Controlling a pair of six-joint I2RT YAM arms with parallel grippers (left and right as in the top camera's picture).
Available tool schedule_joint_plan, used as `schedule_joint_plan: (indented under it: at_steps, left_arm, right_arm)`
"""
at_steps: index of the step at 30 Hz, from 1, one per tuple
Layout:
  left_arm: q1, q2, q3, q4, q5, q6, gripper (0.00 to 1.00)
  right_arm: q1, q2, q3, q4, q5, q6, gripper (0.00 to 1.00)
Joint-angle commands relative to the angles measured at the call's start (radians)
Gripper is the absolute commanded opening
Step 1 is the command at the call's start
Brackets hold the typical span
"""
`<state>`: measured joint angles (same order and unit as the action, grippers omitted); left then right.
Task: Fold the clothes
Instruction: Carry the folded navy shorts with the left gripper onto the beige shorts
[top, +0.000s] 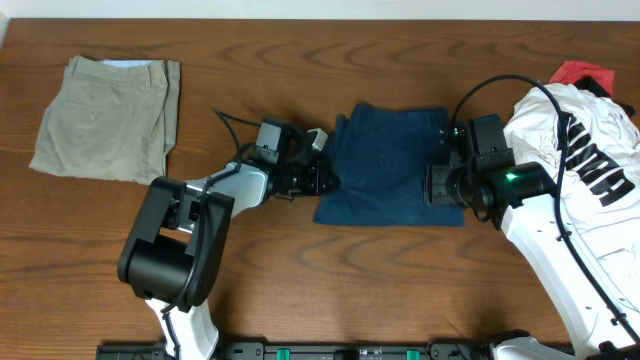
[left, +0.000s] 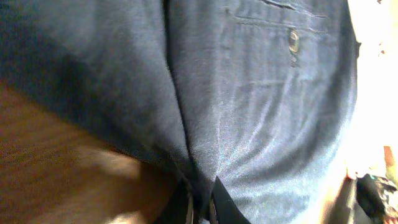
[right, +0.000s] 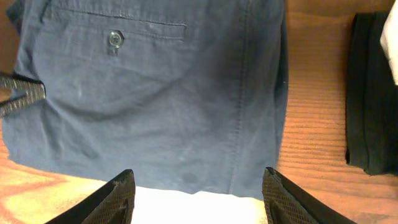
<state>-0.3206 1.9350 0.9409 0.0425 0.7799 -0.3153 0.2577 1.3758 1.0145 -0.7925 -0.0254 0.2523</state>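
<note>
The navy-blue trousers lie folded into a rectangle at the table's middle, with the buttoned back pocket facing up. My left gripper is at their left edge. In the left wrist view its jaws are shut on a pinch of the navy fabric. My right gripper is at the trousers' right edge. Its fingers are wide open with nothing between them, just short of the navy hem, over the bare table, bright with glare.
Folded khaki trousers lie at the far left. A white shirt with black letters is heaped at the right under my right arm, with a red piece behind it. A black folded piece lies beside the navy trousers.
</note>
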Motion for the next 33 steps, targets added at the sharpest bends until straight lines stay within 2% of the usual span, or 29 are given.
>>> schedule_joint_plan:
  at_steps: [1, 3, 11, 17, 22, 23, 24, 25, 26, 27, 33]
  left_arm:
    - [0.051, -0.050, -0.001, -0.022, -0.145, 0.008, 0.06]
    - [0.091, -0.092, 0.013, -0.067, -0.201, 0.011, 0.06]
    - [0.334, -0.232, 0.230, -0.335, -0.484, 0.183, 0.06]
    - [0.557, -0.237, 0.404, -0.269, -0.513, 0.185, 0.06]
    - [0.731, -0.237, 0.451, -0.192, -0.546, 0.184, 0.09]
    - [0.761, -0.232, 0.451, -0.193, -0.546, 0.184, 0.16]
    - [0.784, -0.226, 0.451, -0.203, -0.546, 0.184, 0.34]
    - [0.806, -0.218, 0.451, -0.223, -0.546, 0.183, 0.67]
    - [0.825, -0.209, 0.451, -0.247, -0.546, 0.183, 0.95]
    - [0.837, -0.201, 0.451, -0.267, -0.545, 0.183, 0.98]
    - [0.858, -0.193, 0.451, -0.329, -0.502, 0.180, 0.98]
  right_arm:
    - [-0.010, 0.001, 0.012, -0.013, -0.004, 0.005, 0.64]
    - [-0.010, 0.001, 0.012, -0.020, -0.004, 0.005, 0.64]
    - [-0.010, 0.001, 0.012, -0.025, -0.004, 0.005, 0.63]
    - [-0.010, 0.001, 0.012, -0.032, -0.004, 0.005, 0.63]
    - [-0.010, 0.001, 0.012, -0.034, -0.005, 0.005, 0.63]
    - [-0.010, 0.001, 0.012, -0.035, -0.005, 0.005, 0.63]
    - [-0.010, 0.001, 0.012, -0.035, -0.005, 0.005, 0.63]
    - [-0.010, 0.001, 0.012, -0.034, -0.005, 0.005, 0.63]
    - [-0.010, 0.001, 0.012, -0.031, -0.005, 0.005, 0.63]
    - [-0.010, 0.001, 0.012, -0.031, -0.005, 0.005, 0.63]
    - [-0.010, 0.001, 0.012, -0.032, -0.005, 0.005, 0.64]
